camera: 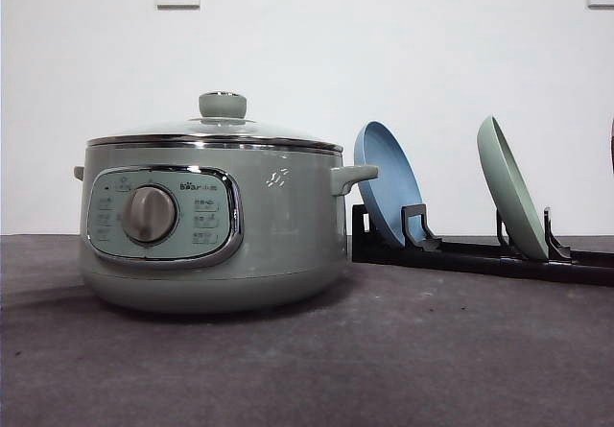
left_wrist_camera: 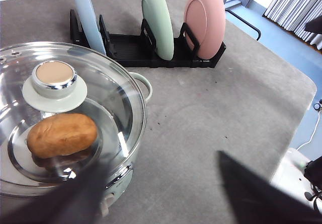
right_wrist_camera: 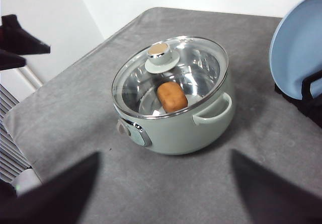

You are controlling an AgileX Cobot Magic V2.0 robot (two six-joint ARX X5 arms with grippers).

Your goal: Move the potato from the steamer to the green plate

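The sage-green steamer (camera: pixel 278 225) stands on the left of the grey table with its glass lid (left_wrist_camera: pixel 108 90) on. Through the lid the orange-brown potato (left_wrist_camera: pixel 62 135) (right_wrist_camera: pixel 172 96) lies on the metal bottom. The green plate (camera: pixel 511 189) (left_wrist_camera: pixel 158 17) stands on edge in a black rack (camera: pixel 480 254) at the right. My left gripper (left_wrist_camera: pixel 161 199) hovers open above the steamer's rim and the table beside it, holding nothing. My right gripper (right_wrist_camera: pixel 166 194) is open too, high above the table and short of the steamer (right_wrist_camera: pixel 176 118).
A blue plate (camera: pixel 386 187) (right_wrist_camera: pixel 297 48) stands in the rack slot nearest the steamer, and a pink plate (left_wrist_camera: pixel 205 20) stands past the green one. The table's edge (left_wrist_camera: pixel 297 103) drops off beyond the rack. The lid's knob (camera: pixel 223 104) sticks up.
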